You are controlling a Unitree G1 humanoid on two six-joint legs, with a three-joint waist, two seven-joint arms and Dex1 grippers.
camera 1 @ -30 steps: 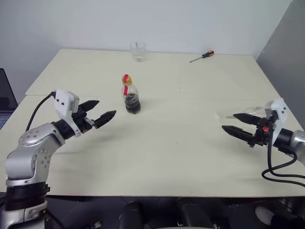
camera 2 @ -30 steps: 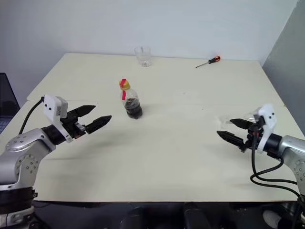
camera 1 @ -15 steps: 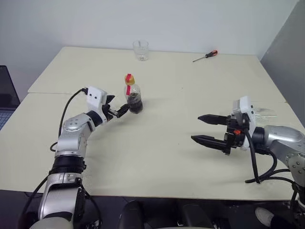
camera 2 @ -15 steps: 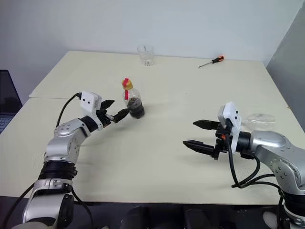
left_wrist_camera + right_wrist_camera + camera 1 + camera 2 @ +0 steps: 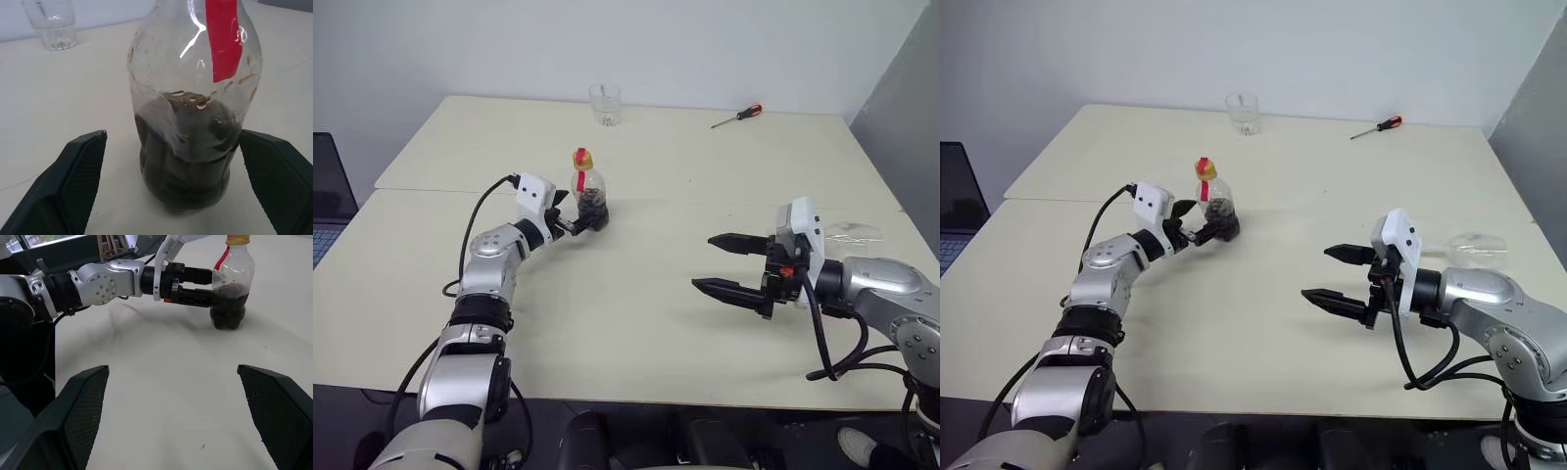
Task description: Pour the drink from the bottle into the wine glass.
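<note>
Bracketing the bottle (image 5: 193, 112), your left end effector (image 5: 182, 191) stands spread wide, one finger on either flank of the lower body where the drink (image 5: 188, 152) sits, neither visibly touching. Bottle axis is upright on the surface (image 5: 636, 294). Right end effector (image 5: 722, 264), also spread and empty, hangs well apart, so you close with the left.

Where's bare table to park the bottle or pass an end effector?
Free: the wide stretch between the bottle and the right end effector, and the far strip between the tumbler and the screwdriver. Crowded: around the bottle, where the left end effector straddles it.
</note>
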